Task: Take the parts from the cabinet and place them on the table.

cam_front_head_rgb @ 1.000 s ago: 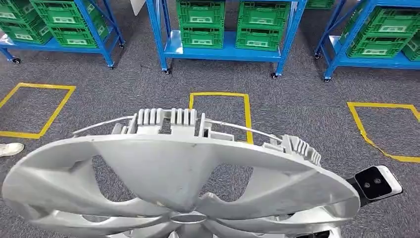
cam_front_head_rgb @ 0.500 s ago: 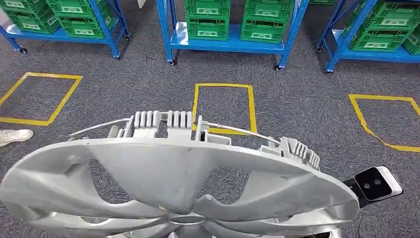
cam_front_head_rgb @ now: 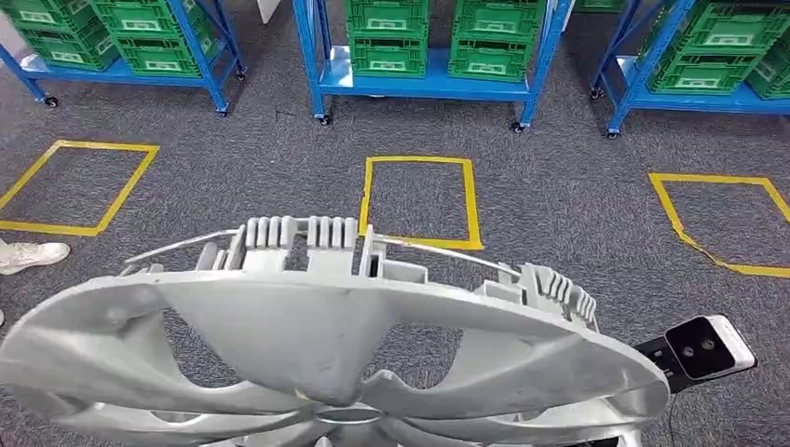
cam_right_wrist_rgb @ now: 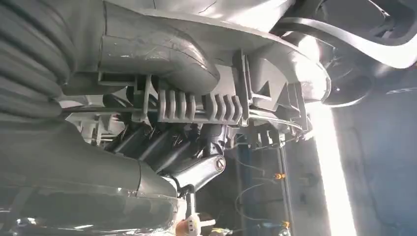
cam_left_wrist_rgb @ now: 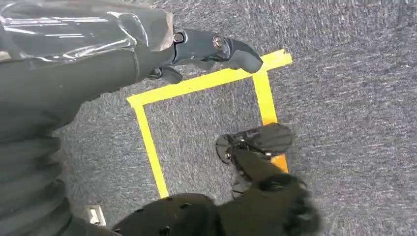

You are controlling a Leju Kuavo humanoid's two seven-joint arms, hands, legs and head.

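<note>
The right hand [cam_right_wrist_rgb: 162,147] grips the rim of a large silver wheel cover [cam_front_head_rgb: 326,345]: in the right wrist view its dark fingers [cam_right_wrist_rgb: 147,140] press up against the ribbed clips on the cover's underside, and the thick grey thumb lies over the rim's other face. Much of that hand is hidden by the cover itself and by its own grey ribbed sleeve, and the background there is dim and blown out by a bright streak.

The left hand [cam_left_wrist_rgb: 206,49] hangs over the floor holding nothing; a dark finger points outward and another curls below it, but most of the hand is behind its glossy cover, so whether it is released or clenched cannot be told.

In the head view the wheel cover is carried low and near, tilted, spanning nearly the full width; its near edge is cut off by the frame, and it hides both arms. A row of clip teeth stands along its far rim. A small white-and-black camera module [cam_front_head_rgb: 705,347] sticks out at its right.

Beyond lies grey carpet [cam_front_head_rgb: 578,186] with yellow tape squares [cam_front_head_rgb: 419,200]. At the far side stand blue wheeled racks [cam_front_head_rgb: 424,84] with green crates [cam_front_head_rgb: 387,37], their tops cut off. A light shoe [cam_front_head_rgb: 33,254] shows at the left edge.
</note>
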